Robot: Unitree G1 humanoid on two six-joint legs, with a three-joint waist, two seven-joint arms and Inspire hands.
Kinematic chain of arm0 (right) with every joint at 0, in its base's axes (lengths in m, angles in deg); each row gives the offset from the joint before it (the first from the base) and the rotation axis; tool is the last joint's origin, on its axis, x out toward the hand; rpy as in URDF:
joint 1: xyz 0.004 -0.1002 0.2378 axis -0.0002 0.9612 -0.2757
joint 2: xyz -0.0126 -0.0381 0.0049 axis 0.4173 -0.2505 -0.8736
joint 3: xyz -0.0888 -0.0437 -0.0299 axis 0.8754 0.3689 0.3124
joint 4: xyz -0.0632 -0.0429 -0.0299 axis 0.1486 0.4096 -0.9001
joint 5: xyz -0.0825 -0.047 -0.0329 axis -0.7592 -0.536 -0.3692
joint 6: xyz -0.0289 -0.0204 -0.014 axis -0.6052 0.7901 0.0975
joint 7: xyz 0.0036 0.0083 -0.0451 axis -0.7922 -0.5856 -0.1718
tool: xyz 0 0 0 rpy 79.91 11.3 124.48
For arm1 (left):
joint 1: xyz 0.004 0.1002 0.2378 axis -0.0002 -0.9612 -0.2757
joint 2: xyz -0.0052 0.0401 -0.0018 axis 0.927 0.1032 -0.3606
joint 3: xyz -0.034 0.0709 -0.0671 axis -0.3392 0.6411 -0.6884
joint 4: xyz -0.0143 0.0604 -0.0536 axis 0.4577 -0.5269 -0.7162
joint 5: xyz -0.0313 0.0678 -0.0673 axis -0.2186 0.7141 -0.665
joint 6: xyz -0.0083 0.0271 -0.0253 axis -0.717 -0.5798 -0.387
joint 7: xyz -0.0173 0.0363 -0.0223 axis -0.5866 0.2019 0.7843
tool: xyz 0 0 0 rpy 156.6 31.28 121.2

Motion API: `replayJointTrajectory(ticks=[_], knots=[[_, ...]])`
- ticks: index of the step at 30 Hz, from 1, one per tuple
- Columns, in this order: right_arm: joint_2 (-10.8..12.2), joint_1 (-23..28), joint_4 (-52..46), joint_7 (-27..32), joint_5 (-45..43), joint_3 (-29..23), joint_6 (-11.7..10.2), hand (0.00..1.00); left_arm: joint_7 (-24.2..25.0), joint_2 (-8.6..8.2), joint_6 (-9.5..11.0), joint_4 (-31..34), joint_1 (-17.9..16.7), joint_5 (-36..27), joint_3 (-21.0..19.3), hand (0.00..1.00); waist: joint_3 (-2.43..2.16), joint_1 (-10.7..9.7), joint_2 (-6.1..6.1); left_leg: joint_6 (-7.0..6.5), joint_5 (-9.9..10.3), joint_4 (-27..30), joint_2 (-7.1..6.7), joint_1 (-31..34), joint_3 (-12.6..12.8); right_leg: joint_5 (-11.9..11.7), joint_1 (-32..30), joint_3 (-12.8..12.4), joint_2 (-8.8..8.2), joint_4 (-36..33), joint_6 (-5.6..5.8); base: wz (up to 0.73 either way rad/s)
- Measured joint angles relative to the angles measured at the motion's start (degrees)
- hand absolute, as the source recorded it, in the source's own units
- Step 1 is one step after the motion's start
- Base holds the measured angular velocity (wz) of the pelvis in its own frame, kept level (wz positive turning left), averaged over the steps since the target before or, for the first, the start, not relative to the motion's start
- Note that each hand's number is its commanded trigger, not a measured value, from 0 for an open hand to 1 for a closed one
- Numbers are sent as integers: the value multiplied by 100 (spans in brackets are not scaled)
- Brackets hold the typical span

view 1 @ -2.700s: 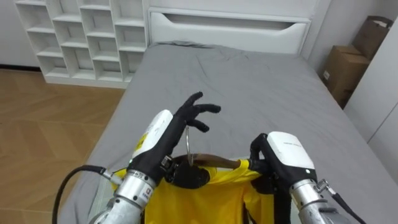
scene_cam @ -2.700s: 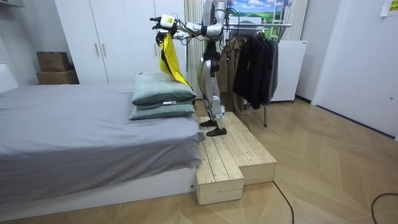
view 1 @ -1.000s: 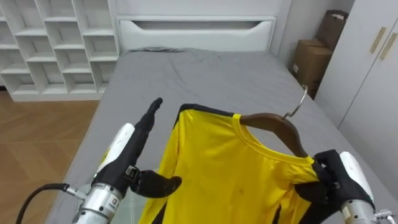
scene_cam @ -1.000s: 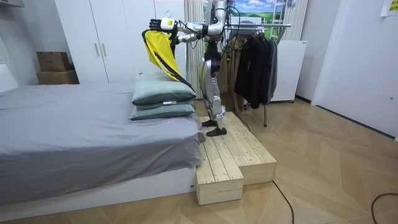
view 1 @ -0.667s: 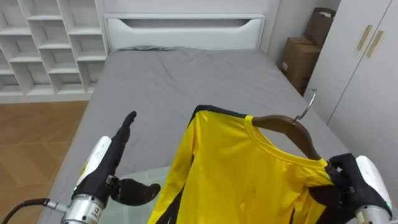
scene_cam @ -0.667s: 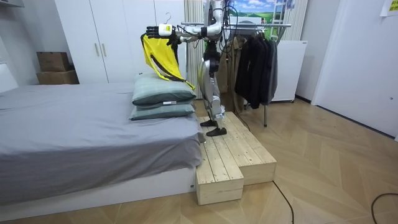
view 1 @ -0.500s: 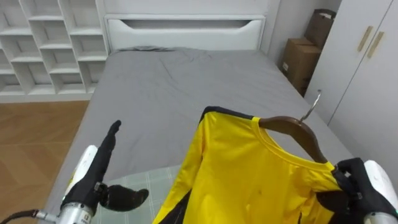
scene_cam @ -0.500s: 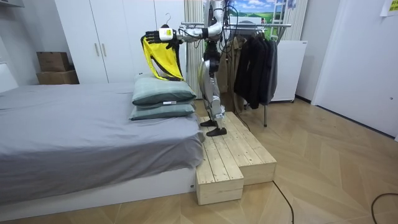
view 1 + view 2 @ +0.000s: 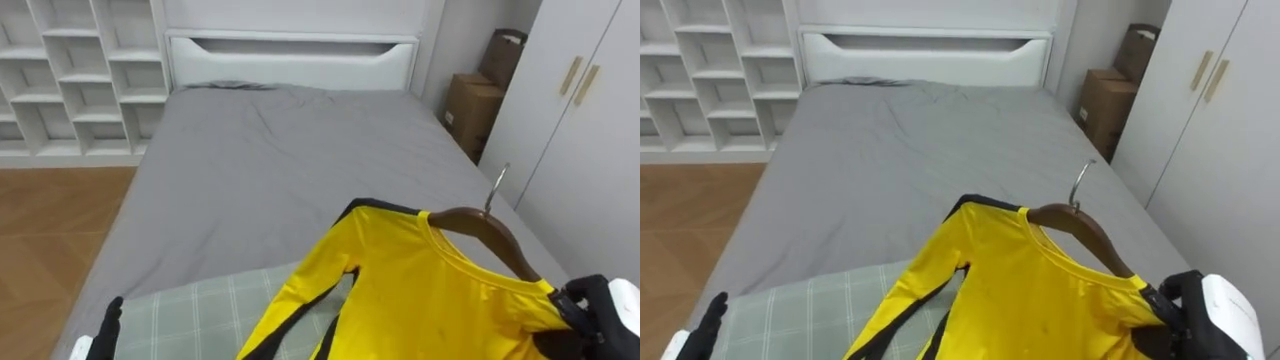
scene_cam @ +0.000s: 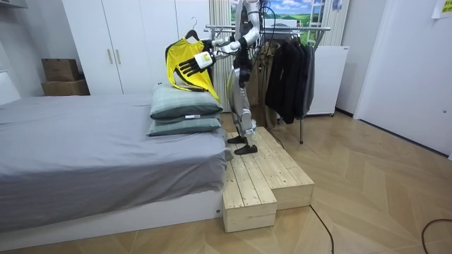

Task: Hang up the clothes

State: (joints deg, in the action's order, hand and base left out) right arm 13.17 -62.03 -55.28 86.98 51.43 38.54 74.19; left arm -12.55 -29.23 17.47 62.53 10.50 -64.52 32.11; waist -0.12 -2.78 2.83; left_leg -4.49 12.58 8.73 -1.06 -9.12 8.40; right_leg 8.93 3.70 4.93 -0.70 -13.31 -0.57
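Above grey bed (image 9: 300, 150) — yellow shirt (image 9: 420, 290) on wooden hanger (image 9: 490, 232), wardrobe (image 9: 590, 130) alongside.

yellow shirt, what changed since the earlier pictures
The left robot hand left the hanger and yellow shirt and dropped low, open. The right robot hand swung them to the robot's right, spreading the shirt. Its grip on the hanger stayed; the robot stands on the same wooden platform by the bed.

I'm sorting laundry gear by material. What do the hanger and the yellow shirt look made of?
The hanger looks like dark brown wood with a slight sheen: a solid curved bar. Its hook looks like bare metal wire, thin and grey. The shirt looks like thin, smooth knit, probably synthetic: it drapes in soft folds.
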Motion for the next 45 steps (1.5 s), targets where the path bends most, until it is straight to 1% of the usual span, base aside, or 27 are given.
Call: replayJointTrajectory(ticks=[5,8,11,14,18,19,20,21,22,23,25,26,27,28,29,30,31,32,33,34,36,38,40,41,43,44,45], knots=[[7,161,-341,22,29,-72,-8,100,6,-5,31,234,7,21,3,0,-7,-33,29,-2,-2,129,8,240,2,-69,-170,10,-6,54,-3,0],[26,254,-655,22,-55,-63,-32,100,14,-9,82,803,13,25,67,0,-2,-43,78,-2,-2,181,11,359,1,-81,-272,21,-13,43,-7,0],[17,296,-807,23,-110,-61,-86,100,11,0,229,1097,44,119,216,0,2,-83,111,-2,-1,162,16,344,52,-81,-267,4,-7,55,-7,-3],[17,335,-817,1,-106,2,-122,100,17,0,234,1096,73,126,449,0,18,-129,158,-6,7,154,26,355,122,-85,-318,-30,6,43,-7,-13],[18,343,-860,-57,-96,5,-148,100,19,0,234,1095,70,126,578,0,24,-134,190,-4,10,178,93,440,473,-205,-639,-236,78,-156,-39,-40],[18,343,-870,-57,-97,3,-149,100,20,-3,235,1097,70,130,572,0,31,-137,218,4,17,169,113,421,647,-219,-714,-324,108,-152,-38,-59],[18,343,-884,-57,-100,4,-151,100,20,-4,235,1096,70,134,565,0,33,-132,221,6,48,151,133,400,748,-234,-744,-308,124,-154,-46,-79],[21,344,-942,-64,-113,5,-151,100,10,0,235,1095,69,153,559,0,43,-98,238,16,94,100,172,344,971,-256,-815,-265,150,-181,-72,-103],[20,346,-1043,-71,-139,3,-151,100,-9,-8,235,1093,69,220,557,0,53,-42,261,26,101,69,198,305,1242,-314,-918,-60,135,-247,-127,-115],[20,347,-1083,-71,-139,3,-152,100,-14,-12,235,1092,68,240,552,0,57,-19,269,31,103,69,214,289,1384,-358,-971,78,124,-255,-159,-123],[21,338,-1254,-67,-139,4,-152,100,-15,-47,234,1092,68,231,629,0,74,66,253,64,217,86,290,184,1882,-489,-987,966,24,-219,-309,-116],[21,331,-1263,-58,-149,10,-153,100,-14,-54,234,1092,63,219,664,0,82,93,245,78,255,85,314,139,2028,-502,-989,1170,7,-234,-345,-113],[22,330,-1263,-39,-176,13,-162,100,-14,-57,233,1093,61,197,760,0,95,112,223,106,347,106,380,92,2329,-476,-993,1527,-28,-293,-349,-106],[27,327,-1265,-18,-192,20,-171,100,-7,-58,232,1095,62,137,839,0,103,125,207,122,414,134,406,43,2595,-286,-1070,1824,-155,-604,-257,-99],[27,327,-1274,-3,-190,21,-173,100,-3,-59,230,1096,64,119,875,0,96,120,206,134,447,159,411,26,2687,-173,-1096,1942,-270,-832,-219,-88],[28,327,-1317,22,-187,54,-173,100,14,-60,231,1105,64,119,907,0,82,118,208,170,495,208,415,-2,2873,13,-1094,1932,-451,-1133,-117,-86],[30,326,-1428,26,-187,124,-175,100,28,-57,230,1107,67,119,899,0,63,101,232,215,538,290,425,6,2994,102,-1049,1816,-538,-1138,7,-85],[32,325,-1489,26,-185,167,-185,100,36,-50,230,1109,74,120,896,0,67,84,260,233,551,339,430,15,3051,119,-1065,1710,-509,-1096,7,-57],[32,328,-1530,26,-202,189,-261,100,71,-90,220,1109,75,121,891,0,67,-11,268,253,559,486,475,22,3083,119,-1070,1668,-468,-1033,-53,-36],[32,324,-1541,25,-252,189,-274,100,134,-134,221,1109,75,120,917,0,70,-47,272,270,563,681,556,43,3156,116,-1082,1628,-423,-1004,-59,-31],[34,286,-1548,1,-407,192,-276,100,175,-133,219,1107,76,119,943,0,66,-106,285,285,572,1087,695,82,3210,145,-1039,1577,-373,-953,-107,-47],[36,176,-1591,-54,-440,220,-266,100,169,-102,219,1097,77,65,938,0,75,-101,265,350,611,1538,860,123,3196,209,-986,1583,-319,-954,-225,-60],[115,173,-1863,-67,-457,228,-260,100,184,-98,219,1019,73,-165,946,0,81,-111,195,432,660,2342,1190,263,3172,321,-938,1540,-194,-978,-396,-62],[138,169,-1933,-67,-462,235,-261,100,189,-103,215,976,74,-266,949,0,86,-130,176,431,658,2620,1306,330,3150,360,-931,1483,-151,-996,-451,-60],[136,168,-2072,-66,-459,300,-260,100,255,-118,172,827,64,-461,1026,0,68,-141,73,526,537,3559,1668,567,2889,500,-931,1170,28,-1174,-566,-67],[134,165,-2080,-66,-460,330,-256,100,272,-125,172,807,48,-482,1046,0,61,-129,64,530,447,3754,1712,644,2751,522,-897,1065,69,-1217,-594,-81],[136,150,-2087,-62,-459,398,-253,100,289,-147,172,772,34,-511,1081,0,73,-119,71,545,365,3988,1737,792,2459,559,-854,887,119,-1278,-646,-76]])
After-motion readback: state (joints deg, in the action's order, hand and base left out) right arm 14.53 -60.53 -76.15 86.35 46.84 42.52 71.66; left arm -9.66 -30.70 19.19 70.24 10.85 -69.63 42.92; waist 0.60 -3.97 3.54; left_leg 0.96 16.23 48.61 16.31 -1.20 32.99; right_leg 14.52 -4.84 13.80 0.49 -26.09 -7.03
